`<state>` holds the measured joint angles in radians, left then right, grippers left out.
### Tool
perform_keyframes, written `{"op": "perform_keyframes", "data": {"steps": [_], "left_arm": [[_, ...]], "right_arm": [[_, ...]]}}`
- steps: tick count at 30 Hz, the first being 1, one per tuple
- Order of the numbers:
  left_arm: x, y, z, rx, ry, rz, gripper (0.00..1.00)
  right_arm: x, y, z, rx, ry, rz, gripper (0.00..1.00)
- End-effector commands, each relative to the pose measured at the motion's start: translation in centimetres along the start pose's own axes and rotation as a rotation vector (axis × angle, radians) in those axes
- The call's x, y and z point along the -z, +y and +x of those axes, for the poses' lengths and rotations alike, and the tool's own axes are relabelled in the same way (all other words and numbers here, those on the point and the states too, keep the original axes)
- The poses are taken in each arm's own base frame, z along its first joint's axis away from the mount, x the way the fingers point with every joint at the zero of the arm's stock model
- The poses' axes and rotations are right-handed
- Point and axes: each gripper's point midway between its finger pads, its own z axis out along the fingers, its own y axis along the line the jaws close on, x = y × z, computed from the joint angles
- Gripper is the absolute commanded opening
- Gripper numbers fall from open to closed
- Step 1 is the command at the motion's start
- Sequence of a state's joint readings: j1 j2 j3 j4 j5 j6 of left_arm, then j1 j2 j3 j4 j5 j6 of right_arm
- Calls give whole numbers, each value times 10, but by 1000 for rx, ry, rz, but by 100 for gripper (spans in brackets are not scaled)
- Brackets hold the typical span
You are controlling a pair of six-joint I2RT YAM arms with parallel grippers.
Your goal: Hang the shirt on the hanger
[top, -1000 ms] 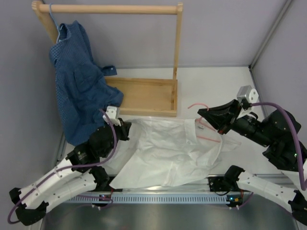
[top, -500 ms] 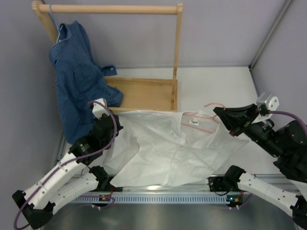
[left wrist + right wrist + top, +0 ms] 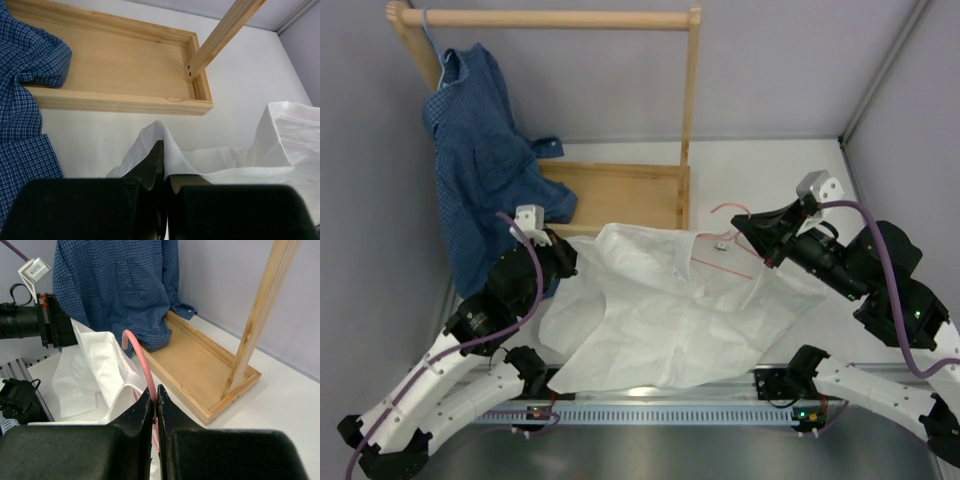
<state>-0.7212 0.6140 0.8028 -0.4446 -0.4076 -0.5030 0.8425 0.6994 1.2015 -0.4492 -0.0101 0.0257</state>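
while left hand [image 3: 563,262] pinches the shirt [image 3: 660,310], right hand [image 3: 746,230] clamps the hanger [image 3: 142,367]; hook [image 3: 727,207] faces far side

The white shirt [image 3: 670,320] lies wrinkled and spread along the near edge of the table [image 3: 770,170], collar toward the far right, its left edge lifted. The thin pink wire hanger [image 3: 140,357] sits at the collar, partly under fabric, hook raised.
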Motion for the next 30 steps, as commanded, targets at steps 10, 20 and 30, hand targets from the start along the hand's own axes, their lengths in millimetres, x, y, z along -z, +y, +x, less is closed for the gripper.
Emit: {"op": "perform_keyframes", "data": {"steps": [10, 20, 30], "left_arm": [[15, 45, -18, 11, -65, -243, 98], [58, -66, -97, -161, -183, 340, 98], [78, -207, -14, -536, 175, 1211, 91]], "right_arm": [[3, -2, -57, -24, -218, 18, 0], [-6, 0, -26, -16, -93, 9, 0], [18, 45, 2, -3, 54, -258, 0]]}}
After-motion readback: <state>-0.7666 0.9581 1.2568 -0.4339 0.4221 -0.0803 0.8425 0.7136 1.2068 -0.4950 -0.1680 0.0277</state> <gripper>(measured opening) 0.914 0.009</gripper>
